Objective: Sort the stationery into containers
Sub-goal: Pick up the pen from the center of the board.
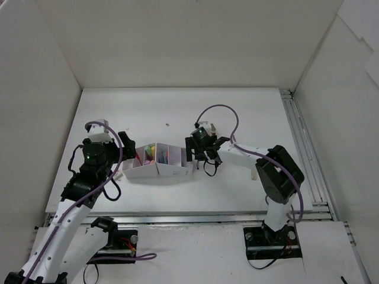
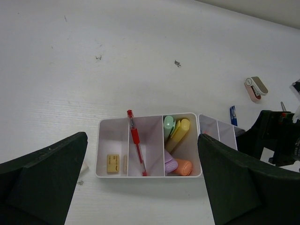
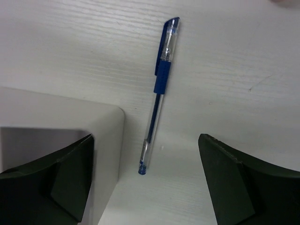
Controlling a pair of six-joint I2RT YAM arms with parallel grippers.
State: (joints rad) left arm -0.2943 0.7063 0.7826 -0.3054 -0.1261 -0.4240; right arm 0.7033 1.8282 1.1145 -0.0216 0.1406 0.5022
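In the left wrist view, the blue pen (image 2: 233,115) is mostly hidden behind the white organizer (image 2: 112,138), whose right compartments are partly covered by a jaw of the left gripper (image 2: 143,137). A small pink-and-grey item (image 2: 256,89) farther right cannot be identified. From above, the organizer's contents are small but can be made out.

Loose pen (image 3: 161,77) just beside organizer (image 3: 110,129)

A white organizer (image 1: 159,171) sits on the white surface (image 1: 177,112). The left pincer (image 1: 127,144) hangs by the organizer's left end. The right pincer (image 1: 198,155) hangs just off its right end. Bright markers (image 1: 155,154) lie inside the organizer, near its middle.
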